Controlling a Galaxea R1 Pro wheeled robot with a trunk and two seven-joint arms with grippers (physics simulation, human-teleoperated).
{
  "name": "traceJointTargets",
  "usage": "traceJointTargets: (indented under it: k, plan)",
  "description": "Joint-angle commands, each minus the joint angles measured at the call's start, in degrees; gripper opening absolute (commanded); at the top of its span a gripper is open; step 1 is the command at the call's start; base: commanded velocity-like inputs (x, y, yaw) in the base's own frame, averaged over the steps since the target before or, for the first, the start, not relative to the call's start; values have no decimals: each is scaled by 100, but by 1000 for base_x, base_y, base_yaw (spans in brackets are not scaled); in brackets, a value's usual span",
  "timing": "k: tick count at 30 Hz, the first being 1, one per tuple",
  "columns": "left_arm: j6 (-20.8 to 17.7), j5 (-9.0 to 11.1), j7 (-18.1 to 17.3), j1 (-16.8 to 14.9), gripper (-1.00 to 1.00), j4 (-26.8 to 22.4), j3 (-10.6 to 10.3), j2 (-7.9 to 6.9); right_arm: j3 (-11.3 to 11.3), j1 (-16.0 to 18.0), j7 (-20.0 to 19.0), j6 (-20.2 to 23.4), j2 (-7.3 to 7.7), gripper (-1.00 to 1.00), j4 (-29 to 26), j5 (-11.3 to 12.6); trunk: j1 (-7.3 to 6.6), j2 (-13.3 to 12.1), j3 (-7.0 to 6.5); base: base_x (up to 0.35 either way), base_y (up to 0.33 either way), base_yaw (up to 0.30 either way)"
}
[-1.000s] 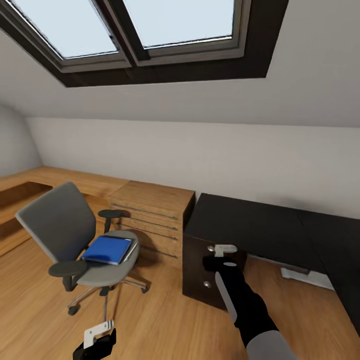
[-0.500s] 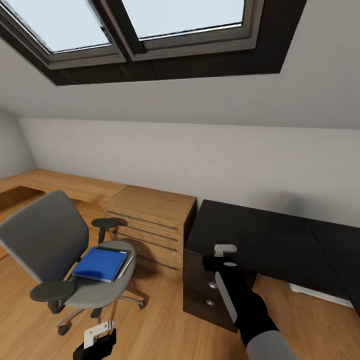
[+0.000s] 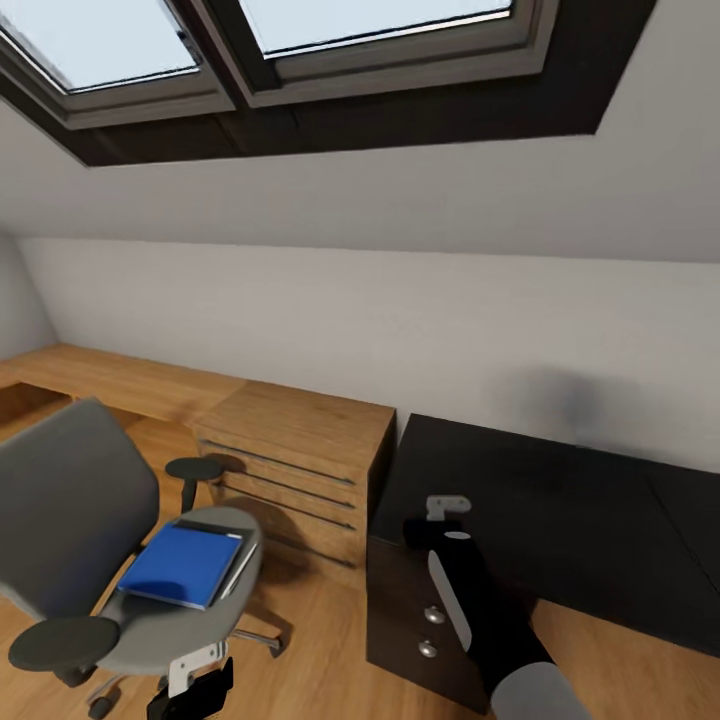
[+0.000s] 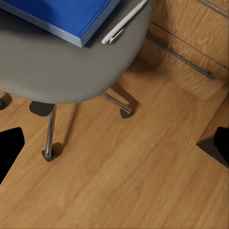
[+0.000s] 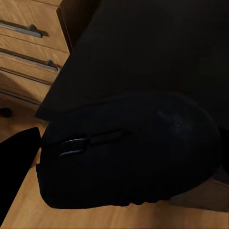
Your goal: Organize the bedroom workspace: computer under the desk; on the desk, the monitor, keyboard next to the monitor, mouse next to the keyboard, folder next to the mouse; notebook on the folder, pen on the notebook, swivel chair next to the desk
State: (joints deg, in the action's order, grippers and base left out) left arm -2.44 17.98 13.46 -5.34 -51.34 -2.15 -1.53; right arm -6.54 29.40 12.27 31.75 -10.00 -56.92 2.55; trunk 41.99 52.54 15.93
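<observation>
The counter (image 3: 560, 500), black-topped with a black drawer unit carrying round silver knobs at its near left corner, runs along the white wall under the sloped ceiling and its skylight (image 3: 300, 50). Its top is bare where it shows. Just off its left end stands a low light-wood cabinet (image 3: 300, 450) with long bar handles, and a wooden ledge continues along the wall to the left from there. The floor (image 4: 124, 181) is wood plank.

The swivel chair (image 3: 90, 540) stands on the floor in front of the cabinet, well apart from the counter, grey back and seat, round black armrests, chrome legs on castors. On its seat lies the folder (image 3: 180, 565), bright blue and flat, toward the front edge of the seat. A thin grey sheet edge, likely the notebook, peeks from beneath the folder at its far side. Just beside the folder's edge on the seat lies a white pen (image 4: 125, 21).

The right pincer (image 3: 440, 520) hangs over the counter's near left corner, above the drawer unit, pinching a black mouse (image 5: 129, 152) with a scroll wheel. The left pincer (image 3: 195, 680) hovers low over the floor near the chair's front; its fingers (image 4: 9, 148) stand spread, nothing between them.
</observation>
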Motion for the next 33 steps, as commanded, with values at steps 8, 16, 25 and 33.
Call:
traceJointTargets:
  k: [8,16,25,33]
  plan:
    - [-29,39,42,-2,100,-8,-23,-5,-92,5,39,-632,0,-100,645,25,4,5,8,330,4,0]
    - [-23,47,34,-2,100,-36,-23,-5,-102,34,39,-1184,0,-100,1496,26,4,5,8,261,106,0]
    - [-27,47,34,6,100,-103,-153,-4,-92,183,39,-1691,0,-100,2306,15,4,5,8,15,7,0]
    - [-33,48,34,50,100,-148,-181,-3,-66,632,46,-2683,0,-100,3347,17,4,5,8,0,0,0]
